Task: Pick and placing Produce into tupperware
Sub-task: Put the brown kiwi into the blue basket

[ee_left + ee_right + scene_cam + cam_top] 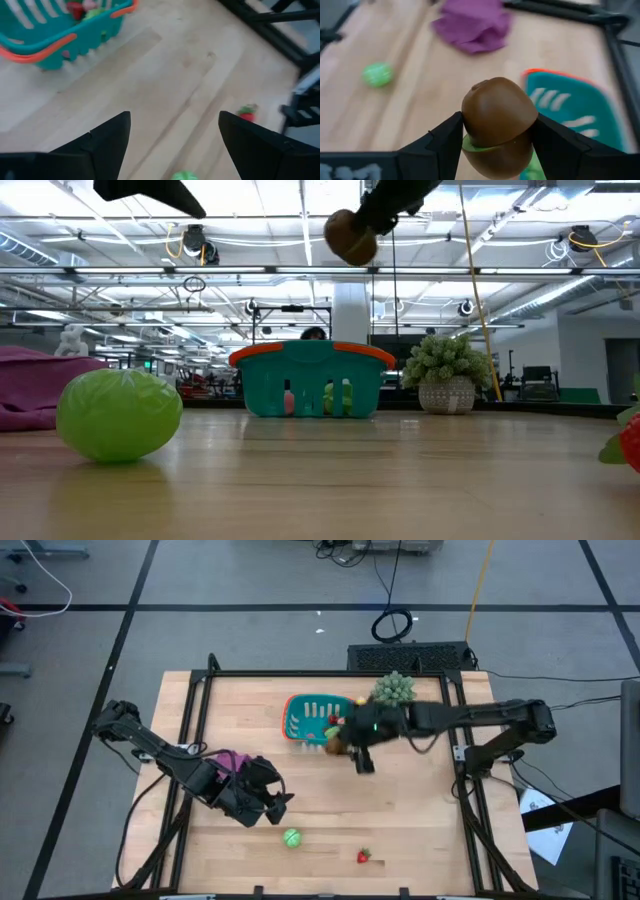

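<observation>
The teal basket with an orange rim (312, 720) stands at the table's far middle, with red and green pieces inside. My right gripper (347, 743) hangs at the basket's right near corner, shut on the brown kiwi piece (498, 125), high above the table in the low view (350, 236). A green piece (291, 837) and a red strawberry piece (364, 856) lie near the front edge. My left gripper (275, 798) is open and empty, just left of and beyond the green piece. My right gripper pinches the brown kiwi piece by its two opposite sides (468, 131) between its two fingers. The kiwi is lifted clear, high above the table beside the basket's rim.
A purple cloth (232, 762) lies at the left, behind my left arm. A spiky pale-green plant ball in a pot (393, 690) stands right of the basket. Black frame rails (470, 790) border the table.
</observation>
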`<act>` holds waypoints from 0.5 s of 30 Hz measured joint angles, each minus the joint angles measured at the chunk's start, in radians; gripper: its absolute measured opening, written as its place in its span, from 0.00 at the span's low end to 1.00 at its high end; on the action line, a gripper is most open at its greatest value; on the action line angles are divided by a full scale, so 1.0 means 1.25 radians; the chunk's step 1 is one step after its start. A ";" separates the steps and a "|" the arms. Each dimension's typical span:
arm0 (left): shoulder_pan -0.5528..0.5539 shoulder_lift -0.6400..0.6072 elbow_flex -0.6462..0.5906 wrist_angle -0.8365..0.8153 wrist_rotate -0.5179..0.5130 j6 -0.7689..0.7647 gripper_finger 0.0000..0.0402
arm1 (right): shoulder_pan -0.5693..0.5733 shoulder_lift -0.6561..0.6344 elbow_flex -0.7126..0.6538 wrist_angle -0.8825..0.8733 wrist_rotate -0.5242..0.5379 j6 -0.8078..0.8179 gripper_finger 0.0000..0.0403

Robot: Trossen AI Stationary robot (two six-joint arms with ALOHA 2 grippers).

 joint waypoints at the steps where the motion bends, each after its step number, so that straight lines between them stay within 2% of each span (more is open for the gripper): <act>1: 0.006 0.000 0.000 -0.015 -0.001 0.000 0.77 | -0.023 0.000 0.008 0.003 0.000 -0.006 0.52; 8: 0.064 0.000 0.000 -0.068 -0.004 0.003 0.77 | -0.162 0.002 0.021 0.078 -0.005 -0.018 0.52; 15: 0.117 0.000 0.000 -0.069 -0.004 0.064 0.77 | -0.223 0.074 0.021 0.095 -0.105 0.008 0.52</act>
